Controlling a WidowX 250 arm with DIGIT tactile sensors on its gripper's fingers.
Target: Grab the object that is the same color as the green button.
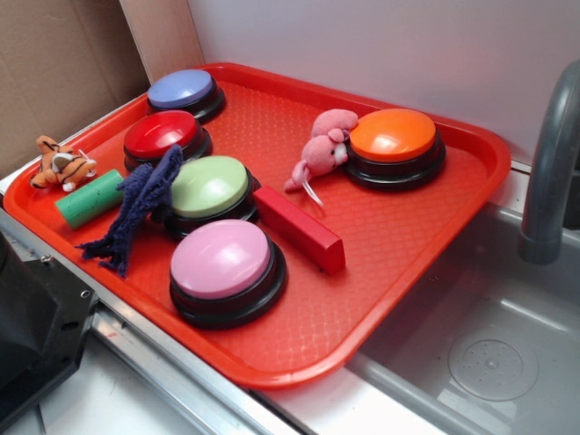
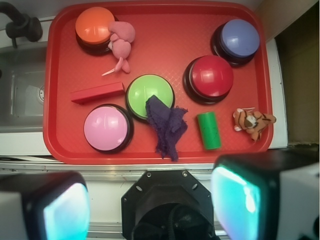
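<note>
High above the near edge of the tray, the gripper hangs with its two pads spread wide apart and nothing between them; the wrist view looks straight down past them at the whole layout. Below and to the right lies the green cylinder, on its side close to the tray's front rim, just beside a small toy tiger and apart from the dark blue cloth. That cloth drapes over the rim of the green button, whose pale lime dome the cylinder roughly matches. Around it sit a pink button, a red button, a red block, and farther off a blue button, an orange button and a pink plush toy. As I judge it, nothing is done yet: the descent, the closing on the cylinder and the lift all remain.
</note>
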